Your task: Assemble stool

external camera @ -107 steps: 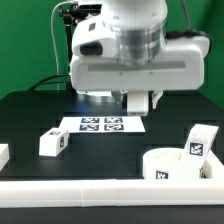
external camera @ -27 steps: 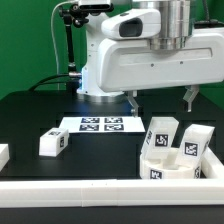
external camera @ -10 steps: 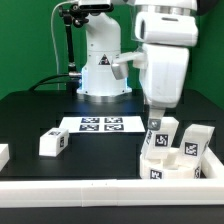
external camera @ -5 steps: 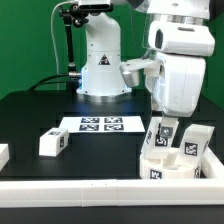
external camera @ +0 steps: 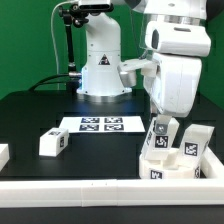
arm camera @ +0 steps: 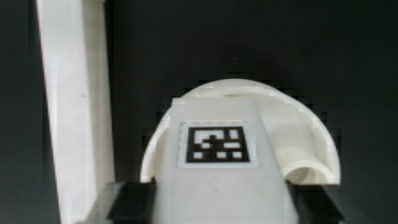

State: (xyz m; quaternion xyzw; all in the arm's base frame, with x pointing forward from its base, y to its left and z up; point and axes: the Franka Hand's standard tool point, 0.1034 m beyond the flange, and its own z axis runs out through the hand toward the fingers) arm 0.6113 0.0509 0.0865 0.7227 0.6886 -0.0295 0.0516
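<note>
The round white seat lies at the exterior view's right, by the front rail. Two white tagged legs stand on it: one under my gripper, the other to its right. A third leg lies loose on the black table at the left. In the wrist view my gripper has its dark fingers against both sides of the tagged leg, with the seat's curved edge around it. The jaws are closing on this leg.
The marker board lies flat at the table's middle. A long white rail runs along the front edge and shows in the wrist view beside the seat. A small white piece sits at the far left. The robot base stands behind.
The arm turned above the seat, came down onto the left standing leg and is closing around it. In the last half second the hand shifted only slightly.
</note>
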